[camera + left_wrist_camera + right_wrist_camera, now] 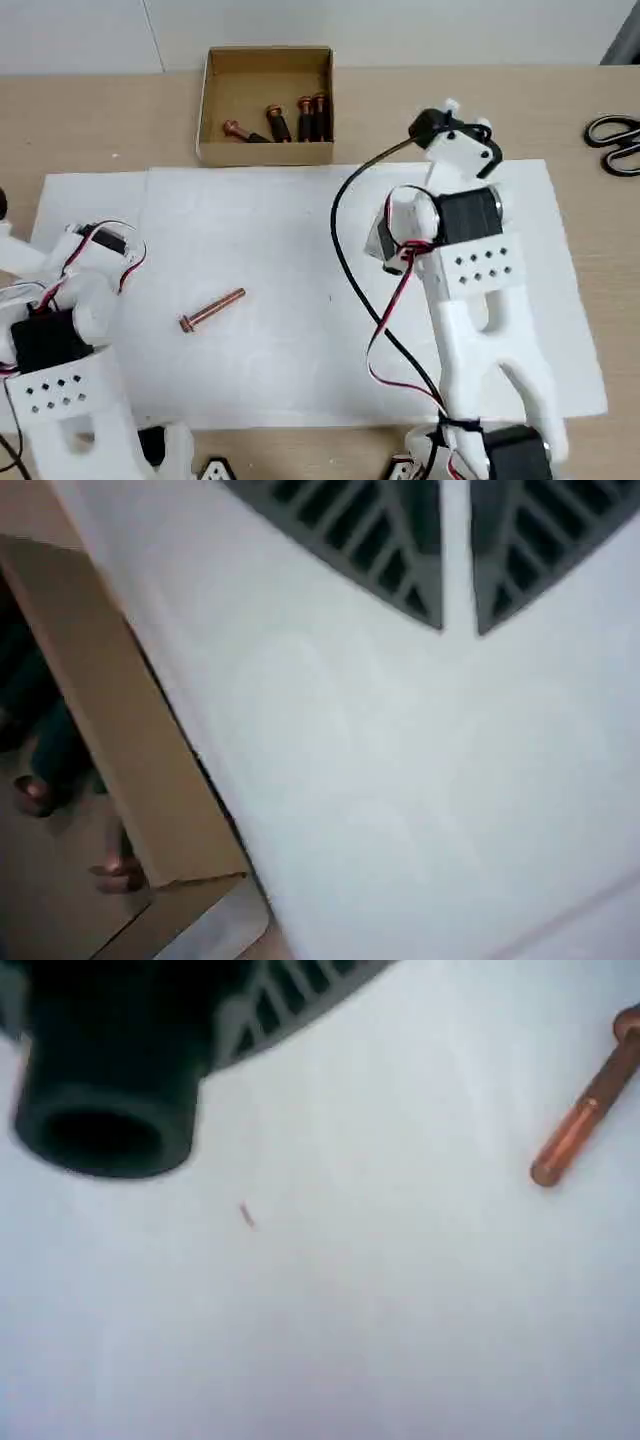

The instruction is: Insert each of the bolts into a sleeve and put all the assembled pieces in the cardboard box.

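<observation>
While my right claw (140, 1030) clamped the black cylindrical plastic sleeve (105, 1125), bore facing out for insertion, 1 copper metal bolt (213, 309) lay loose on the white sheet (280, 220); left claw (457, 540) state unreadable.

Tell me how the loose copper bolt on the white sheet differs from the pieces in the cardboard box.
The bolt is bare copper along its length; each of the four pieces wears a black sleeve. The bolt lies alone on the white sheet; the pieces lie together inside the cardboard box. Both show copper-coloured heads.
</observation>
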Available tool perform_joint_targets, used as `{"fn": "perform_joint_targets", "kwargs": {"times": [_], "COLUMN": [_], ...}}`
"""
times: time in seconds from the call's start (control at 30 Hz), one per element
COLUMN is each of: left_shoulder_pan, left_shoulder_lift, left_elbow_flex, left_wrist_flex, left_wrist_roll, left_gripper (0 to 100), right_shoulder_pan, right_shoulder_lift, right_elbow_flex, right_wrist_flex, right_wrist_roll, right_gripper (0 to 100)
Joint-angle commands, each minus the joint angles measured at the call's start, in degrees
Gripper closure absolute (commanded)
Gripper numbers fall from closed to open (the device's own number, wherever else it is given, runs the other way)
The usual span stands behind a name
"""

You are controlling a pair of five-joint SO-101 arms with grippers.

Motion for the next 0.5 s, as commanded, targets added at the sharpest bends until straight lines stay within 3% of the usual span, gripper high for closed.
{"fn": "perform_joint_targets", "kwargs": {"times": [0.0,0.3,0.47], "left_shoulder_pan": [0.0,4.8,11.5], "left_shoulder_lift": [-0.9,-0.4,-0.4], "left_elbow_flex": [-0.1,2.7,8.3], "left_wrist_flex": [-2.3,-2.8,-8.5], "left_wrist_roll": [3.8,5.5,3.7], "left_gripper": [99,99,99], "right_shoulder_pan": [0.7,0.7,0.7], "right_shoulder_lift": [-3.2,-5.0,-5.1], "right_elbow_flex": [1.6,5.1,8.4], "right_wrist_flex": [0.6,0.5,-1.4], "right_wrist_roll": [0.3,-1.3,-1.3], "right_gripper": [99.5,99.5,99.5]}}
